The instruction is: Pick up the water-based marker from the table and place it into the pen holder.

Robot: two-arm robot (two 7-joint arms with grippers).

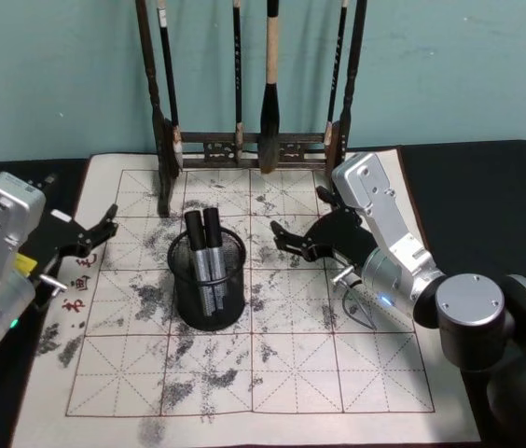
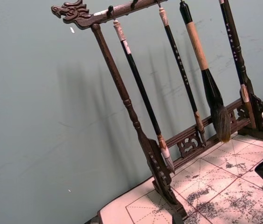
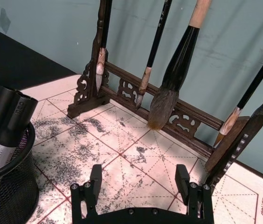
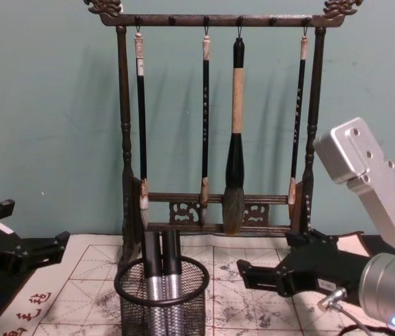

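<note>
Two markers (image 1: 205, 254) stand in pen holder (image 1: 207, 280); both grippers empty.

Pen holder sits mid-mat on the surface (image 1: 487, 177), in front of the brush rack (image 4: 215, 126). Right gripper (image 1: 293, 239) just right of the holder, jaws wide apart, nothing held. Left gripper (image 1: 104, 227) left of the holder, also spread, empty. No marker lies loose near the holder. Risk, as I judge it: a sideways sweep by the right gripper would clip the holder's rim and tip the light mesh cup. Writing: red characters on the mat left of the holder, unreadable; marker barrel print too small.
</note>
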